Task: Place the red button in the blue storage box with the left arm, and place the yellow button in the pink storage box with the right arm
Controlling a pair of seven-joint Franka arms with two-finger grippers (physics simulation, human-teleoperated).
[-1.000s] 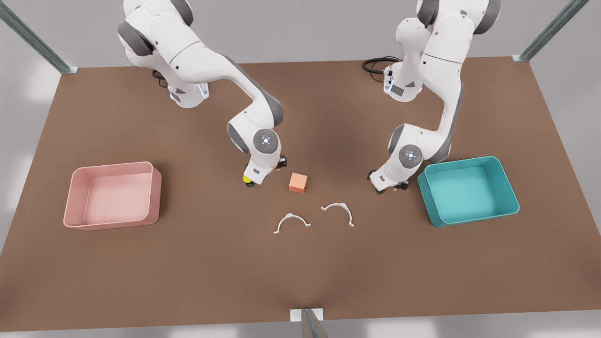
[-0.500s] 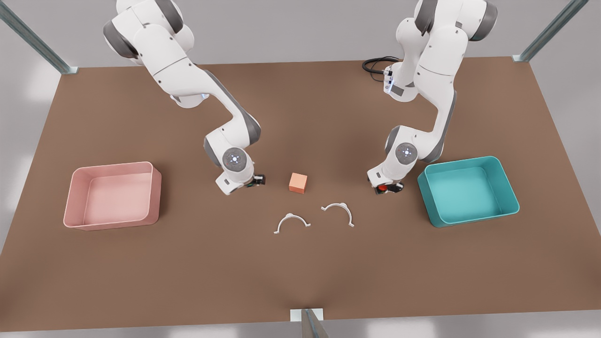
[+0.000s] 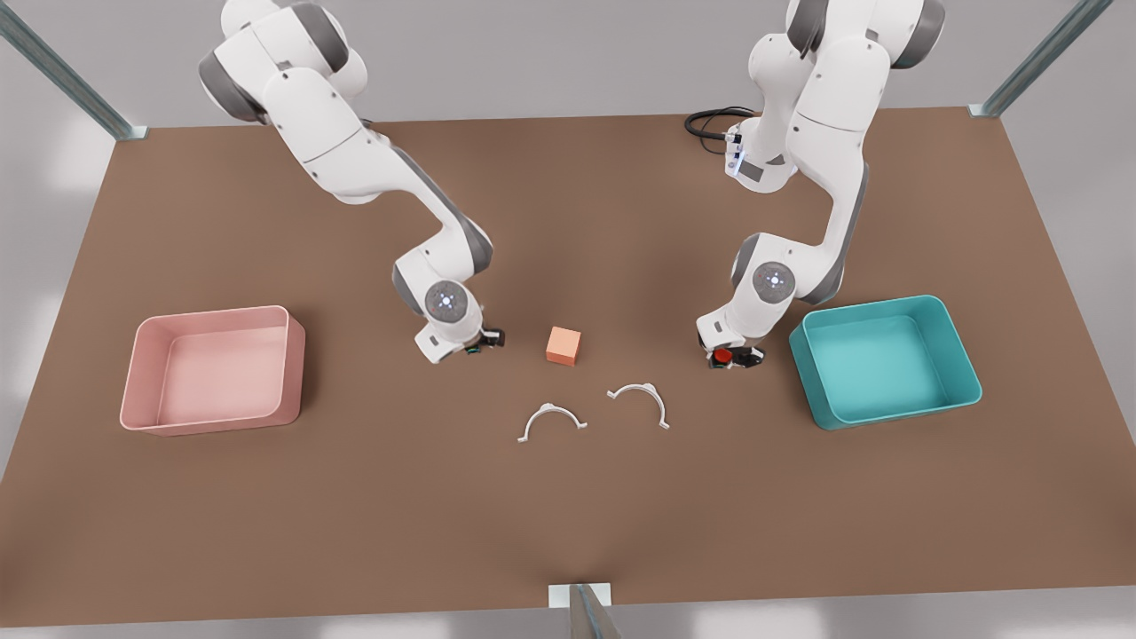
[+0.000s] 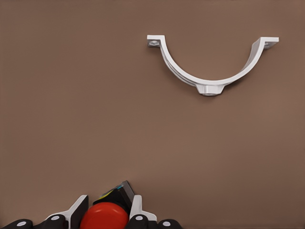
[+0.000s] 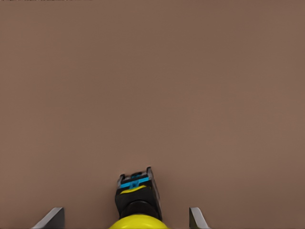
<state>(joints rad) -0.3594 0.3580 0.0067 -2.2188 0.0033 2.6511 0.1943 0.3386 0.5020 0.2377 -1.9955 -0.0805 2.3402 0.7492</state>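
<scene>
The red button (image 4: 105,218) sits between the fingers of my left gripper (image 4: 108,201), which is shut on its cap. In the front view that gripper (image 3: 731,358) is low over the table with the red button (image 3: 721,356) showing, just left of the blue storage box (image 3: 966,359). My right gripper (image 5: 125,213) is open, its fingers wide on either side of the yellow button (image 5: 137,221). From the front, this gripper (image 3: 477,344) is low at the table's middle and covers the button. The pink storage box (image 3: 213,312) lies far to the front view's left.
An orange cube (image 3: 564,344) stands between the two grippers. Two white curved clips (image 3: 552,417) (image 3: 641,397) lie in front of it; one clip (image 4: 212,71) also shows in the left wrist view. A black cable (image 3: 710,120) is at the table's back.
The arm at the front view's left swung its wrist leftward and came down over the yellow button, hiding it. The other arm's gripper rose slightly, so the red cap came into sight.
</scene>
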